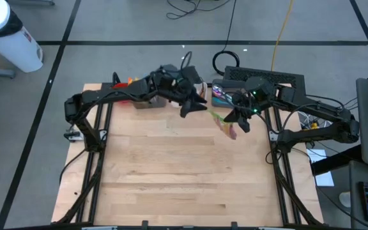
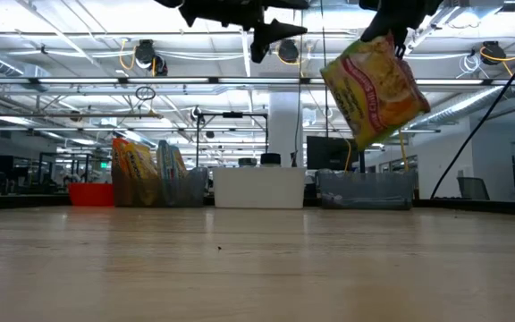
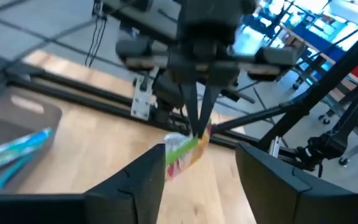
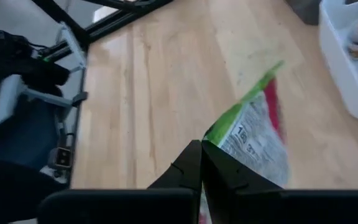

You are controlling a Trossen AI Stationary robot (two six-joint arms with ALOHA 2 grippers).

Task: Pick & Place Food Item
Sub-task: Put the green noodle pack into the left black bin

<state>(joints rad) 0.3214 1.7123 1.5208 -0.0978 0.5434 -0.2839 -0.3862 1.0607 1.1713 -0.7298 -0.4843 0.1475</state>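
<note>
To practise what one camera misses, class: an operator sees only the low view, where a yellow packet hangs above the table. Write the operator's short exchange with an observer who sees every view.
Operator: Which arm holds the yellow packet?
Observer: The right one. The high view shows the right gripper shut on the top edge of the food packet.
Operator: Is the left gripper on it too?
Observer: No. In the left wrist view, the left gripper is open and the packet hangs just beyond its fingers.
Operator: What lies beneath the packet?
Observer: Bare wood of the table, towards its far right corner.
</note>
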